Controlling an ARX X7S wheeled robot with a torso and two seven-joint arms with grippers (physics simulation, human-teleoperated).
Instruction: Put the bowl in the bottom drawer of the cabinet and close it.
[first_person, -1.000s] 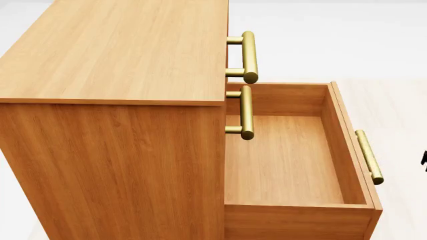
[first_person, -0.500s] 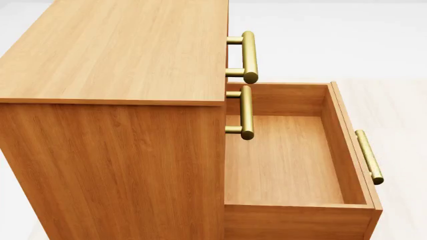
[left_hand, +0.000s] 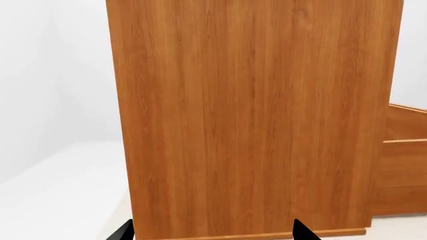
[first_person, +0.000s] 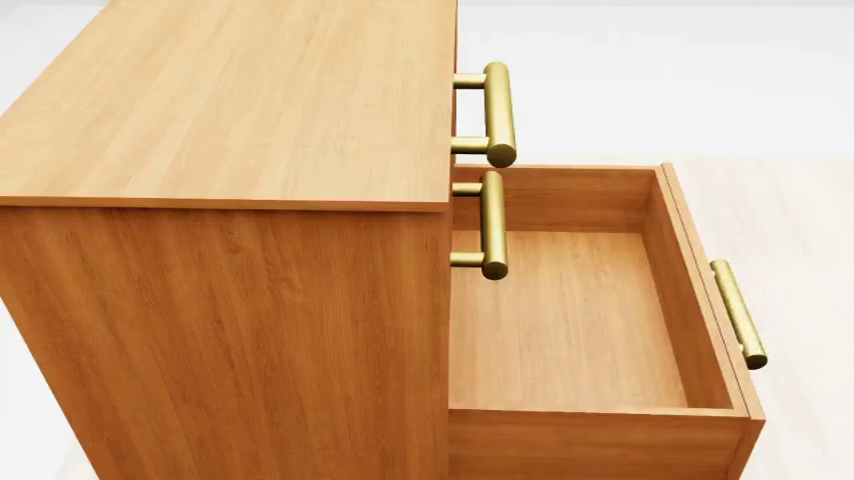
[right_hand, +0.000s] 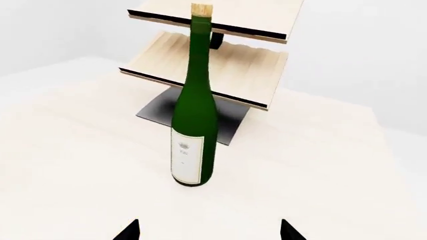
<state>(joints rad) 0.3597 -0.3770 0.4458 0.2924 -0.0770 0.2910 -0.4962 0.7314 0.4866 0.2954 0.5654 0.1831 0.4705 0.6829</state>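
The bowl is out of view in every frame. The honey-brown cabinet (first_person: 227, 110) fills the head view, and its bottom drawer (first_person: 574, 320) stands pulled out with nothing inside; its brass handle (first_person: 738, 312) is on the right. Neither gripper shows in the head view. In the left wrist view, my left gripper (left_hand: 212, 232) faces the cabinet's side wall (left_hand: 253, 115), open, with only the black fingertips (left_hand: 301, 231) showing. My right gripper (right_hand: 209, 231) is open over a pale surface, nothing between its fingertips (right_hand: 130, 231).
A green wine bottle (right_hand: 194, 125) stands upright just ahead of my right gripper. Behind it is a pale wooden rack (right_hand: 213, 60) on a grey base. The two upper drawers are shut, their brass handles (first_person: 497, 100) sticking out over the open drawer.
A small black part at the right edge of the head view one second ago has left the view. The cabinet and drawer have not moved.
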